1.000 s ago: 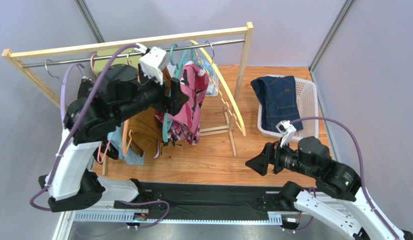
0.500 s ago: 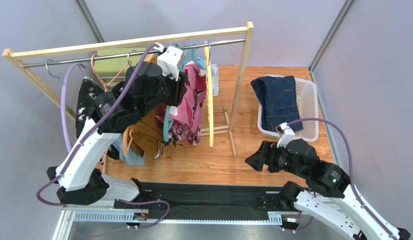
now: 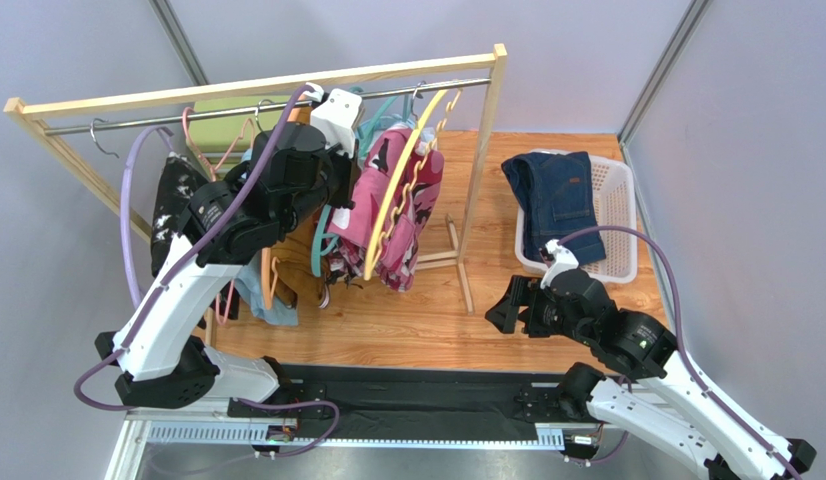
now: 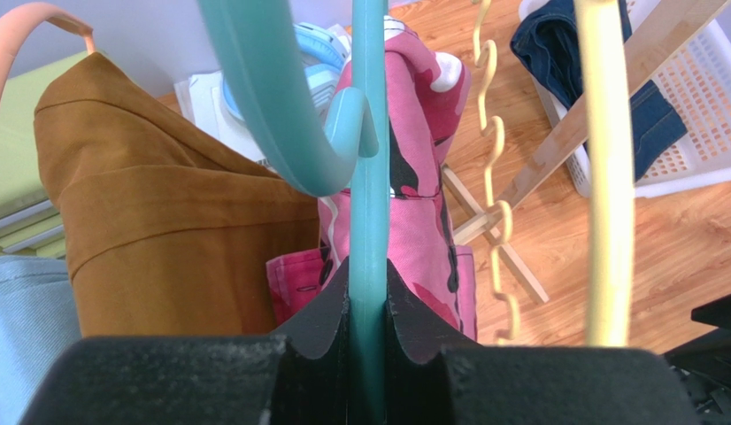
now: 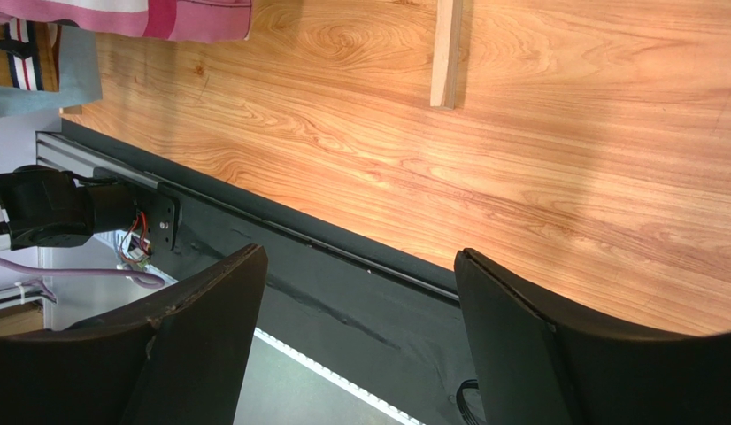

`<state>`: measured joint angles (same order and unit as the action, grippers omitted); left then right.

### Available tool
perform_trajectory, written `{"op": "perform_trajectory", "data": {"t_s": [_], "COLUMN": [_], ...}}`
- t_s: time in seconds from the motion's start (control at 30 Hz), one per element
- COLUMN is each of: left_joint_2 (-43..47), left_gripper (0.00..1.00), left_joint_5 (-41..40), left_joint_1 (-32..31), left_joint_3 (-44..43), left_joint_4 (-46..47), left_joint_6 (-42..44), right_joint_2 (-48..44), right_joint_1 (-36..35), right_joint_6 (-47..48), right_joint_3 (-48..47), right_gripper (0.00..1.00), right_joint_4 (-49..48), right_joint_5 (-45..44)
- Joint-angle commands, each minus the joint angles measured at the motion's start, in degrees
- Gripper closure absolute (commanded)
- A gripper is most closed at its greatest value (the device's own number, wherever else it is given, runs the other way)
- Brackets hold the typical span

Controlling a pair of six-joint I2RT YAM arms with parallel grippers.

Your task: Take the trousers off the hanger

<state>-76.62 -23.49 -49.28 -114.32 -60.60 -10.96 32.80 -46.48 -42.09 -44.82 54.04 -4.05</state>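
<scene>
The wooden tabletop (image 3: 407,320) carries a wooden clothes rack with a metal rail (image 3: 237,88), which stands along its far edge. A white plastic basket (image 3: 619,200) sits at the right edge, and the dark navy trousers (image 3: 557,205) lie folded inside it. The other four trousers hang on the rail. The black trousers with white speckles (image 3: 172,210) are nearest the left edge, then the light blue trousers (image 4: 24,328) and the mustard-brown trousers (image 4: 165,230). The pink floral trousers (image 4: 422,115) hang on a teal plastic hanger (image 4: 369,177), beside a tilted yellow wavy hanger (image 3: 392,200). The left gripper (image 4: 369,292) is clamped on the teal hanger's straight bar. The right gripper (image 5: 358,257) is above the near edge with its jaws wide apart, holding nothing.
</scene>
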Motion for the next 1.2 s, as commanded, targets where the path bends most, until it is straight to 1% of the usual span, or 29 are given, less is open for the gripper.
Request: {"op": "perform_trajectory", "data": {"t_s": [0.0,0.17,0.5,0.67,0.77,0.87,0.9,0.97,1.0,1.03,1.07,1.1,1.17], "left_joint_2": [2.35,2.70,4.20,6.65,9.63,13.14,14.21,17.88,19.04,20.01,21.50,22.21,23.26], "left_gripper": [1.00,1.00,1.00,1.00,1.00,1.00,1.00,1.00,1.00,1.00,1.00,1.00,1.00], "left_joint_5": [-2.36,-2.27,4.05,5.99,6.17,4.16,2.24,0.73,-0.32,-0.77,-0.86,-0.51,-0.60], "left_joint_1": [-0.12,-0.12,-0.12,-0.12,-0.12,-0.12,-0.12,-0.12,-0.12,-0.12,-0.12,-0.12,-0.12], "left_joint_3": [-5.55,-8.98,-14.17,-12.07,-7.68,-1.27,3.62,9.79,15.91,18.67,23.40,25.53,29.66], "left_joint_4": [3.56,2.77,2.15,2.94,5.83,10.40,14.76,20.84,27.57,31.03,34.20,40.32,44.85], "left_joint_6": [-0.11,-0.46,-2.48,-2.23,-1.08,1.29,3.29,6.46,7.87,10.84,12.44,13.76,15.62], "right_joint_2": [-1.07,-1.95,-2.21,-2.04,-1.68,-1.24,-0.98,-0.63,-0.28,-0.02,0.16,0.60,1.13], "right_joint_1": [-0.45,-0.45,-0.37,-0.37,-0.37,-0.45,-0.45,-0.37,-0.45,-0.45,-0.37,-0.45,-0.45], "right_joint_6": [1.66,2.36,1.74,2.09,2.10,2.36,2.53,3.06,3.32,3.59,4.11,4.20,4.47], "right_joint_3": [-0.89,-0.80,-0.71,-1.15,-1.41,-1.68,-1.68,-1.59,-1.50,-1.41,-1.33,-1.15,-0.97], "right_gripper": [0.16,0.16,0.16,0.16,0.16,0.16,0.16,0.15,0.15,0.15,0.15,0.15,0.14], "right_joint_4": [-2.10,-1.57,-1.04,-0.52,-0.52,-0.78,-0.78,-1.04,-1.04,-1.04,-1.30,-1.48,-2.09], "right_joint_5": [-1.22,-2.01,-2.27,-3.06,-3.15,-3.24,-3.33,-3.59,-3.77,-3.85,-4.03,-4.03,-3.86]}}
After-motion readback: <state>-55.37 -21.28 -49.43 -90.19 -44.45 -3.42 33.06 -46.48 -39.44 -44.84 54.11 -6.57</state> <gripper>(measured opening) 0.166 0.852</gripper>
